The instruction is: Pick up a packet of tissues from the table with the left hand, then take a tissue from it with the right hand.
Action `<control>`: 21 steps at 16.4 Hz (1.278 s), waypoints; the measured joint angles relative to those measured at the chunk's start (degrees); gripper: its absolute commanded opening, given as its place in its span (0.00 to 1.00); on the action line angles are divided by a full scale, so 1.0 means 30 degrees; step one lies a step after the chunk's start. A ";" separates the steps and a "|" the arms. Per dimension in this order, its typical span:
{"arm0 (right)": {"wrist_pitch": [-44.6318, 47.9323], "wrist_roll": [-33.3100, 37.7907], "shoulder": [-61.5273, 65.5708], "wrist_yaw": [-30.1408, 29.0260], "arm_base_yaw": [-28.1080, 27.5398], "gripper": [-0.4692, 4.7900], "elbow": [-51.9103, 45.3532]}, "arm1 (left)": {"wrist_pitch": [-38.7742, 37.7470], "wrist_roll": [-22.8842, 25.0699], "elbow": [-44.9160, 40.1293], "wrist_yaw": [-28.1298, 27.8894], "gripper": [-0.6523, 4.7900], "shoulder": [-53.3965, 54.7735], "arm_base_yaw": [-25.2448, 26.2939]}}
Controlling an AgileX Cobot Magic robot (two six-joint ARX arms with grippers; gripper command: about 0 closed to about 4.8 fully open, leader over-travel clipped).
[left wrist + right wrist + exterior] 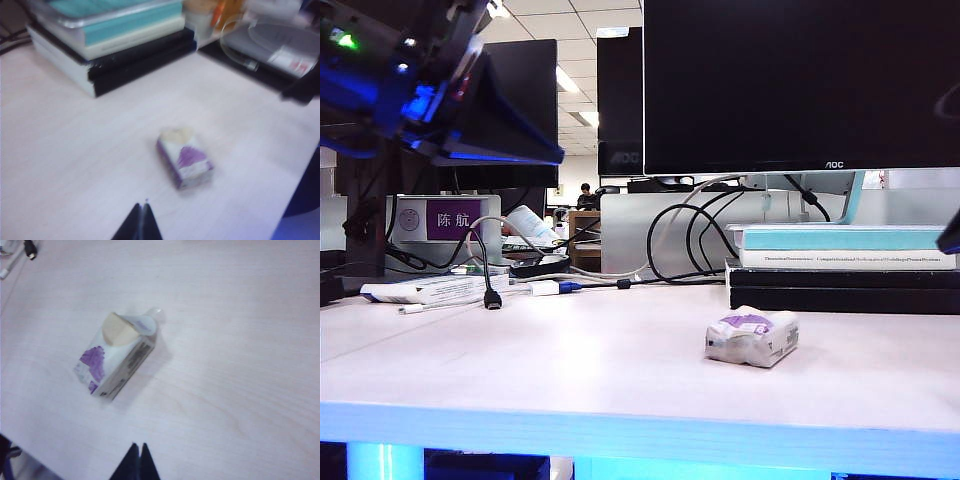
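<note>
Packet: we see the white crinkly plastic packet of tissues [752, 337] with its purple label lying alone on the pale whitish table [570, 360], near the stacked books [845, 265].
Tissue: a cream-white folded tissue [118, 329] shows at the packet's open end.
Left hand: the bulky black left gripper [141, 210] hangs above the table near the packet, its fingertips pressed together, holding nothing.
Right hand: the dark right gripper [137, 449] hangs to the right of the packet, its fingertips together, empty.
Writing: we read "AOC" on the black monitors [800, 85]; the purple name card [453, 219] carries two Chinese characters.
</note>
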 measured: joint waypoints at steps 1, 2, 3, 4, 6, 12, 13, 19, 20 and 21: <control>0.0007 0.0000 0.0248 -0.0153 -0.0007 0.08 0.0211 | 0.0095 -0.0364 0.0000 0.0036 0.44 0.0124 0.0000; 0.0182 0.0000 0.0503 -0.0211 -0.0007 0.08 0.0474 | 0.0525 -0.1071 0.0000 0.0189 0.69 0.0437 -0.0029; 0.0364 -0.0007 0.0670 -0.0284 -0.0007 0.08 0.0634 | 0.0969 -0.1639 0.0000 0.0182 0.93 0.0750 -0.0204; 0.0714 -0.0007 0.0714 -0.0313 0.0000 0.08 0.0772 | 0.1661 -0.2237 0.0000 0.0211 0.94 0.1188 -0.0590; 0.1027 -0.0015 0.0780 -0.0321 0.0000 0.08 0.0896 | 0.2747 -0.2892 0.0000 0.0306 0.95 0.1785 -0.1304; 0.1297 -0.0182 0.0787 0.0036 -0.0007 0.08 0.0889 | 0.4758 -0.4947 0.0663 -0.5763 1.00 0.4998 -0.5085; 0.1311 -0.0277 0.0787 0.0066 -0.0022 0.08 0.0889 | 0.5144 -0.5071 0.0947 -0.6586 1.00 0.5654 -0.5625; 0.1734 -0.0372 0.0787 0.0073 -0.0022 0.08 0.0889 | 0.6317 -0.5340 0.3228 -0.9675 1.00 0.9326 -0.7861; 0.1734 -0.0372 0.0787 0.0073 -0.0015 0.08 0.0889 | 0.6302 -0.5362 0.3526 -0.9799 1.00 0.9828 -0.7970; 0.1734 -0.0372 0.0787 0.0073 -0.0015 0.08 0.0889 | 0.6127 -0.5581 0.3920 -0.9799 1.00 1.0513 -0.8036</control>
